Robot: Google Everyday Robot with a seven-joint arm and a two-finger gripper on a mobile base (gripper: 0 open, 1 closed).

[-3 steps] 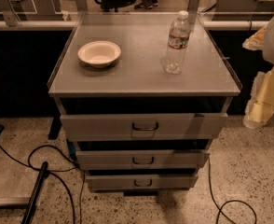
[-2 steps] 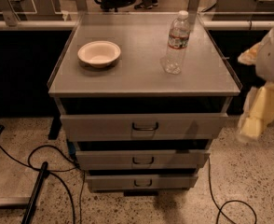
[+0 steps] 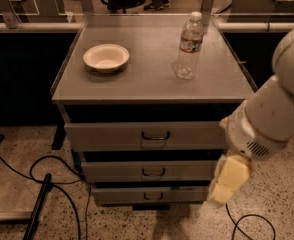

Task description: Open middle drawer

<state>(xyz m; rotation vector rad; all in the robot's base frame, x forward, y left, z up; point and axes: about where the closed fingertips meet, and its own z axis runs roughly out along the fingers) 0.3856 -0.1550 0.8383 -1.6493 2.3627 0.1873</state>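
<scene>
The grey cabinet has three drawers stacked under its top. The middle drawer [image 3: 149,171] has a low grey front with a small dark loop handle [image 3: 153,172] at its centre, and it looks closed. The top drawer [image 3: 144,135] sits above it and the bottom drawer [image 3: 149,194] below. My white arm [image 3: 274,109] comes in from the right. My gripper [image 3: 226,182] hangs pale yellow at the cabinet's lower right corner, beside the right ends of the middle and bottom drawers, to the right of the handle.
A white bowl [image 3: 106,57] and a clear water bottle [image 3: 189,45] stand on the cabinet top [image 3: 152,79]. Black cables [image 3: 52,184] and a dark bar lie on the speckled floor at the left. A cable [image 3: 247,224] lies at the lower right.
My arm has swung in from the right edge, leftward and down. The gripper now hangs lower, next to the drawer fronts. The drawers have not moved.
</scene>
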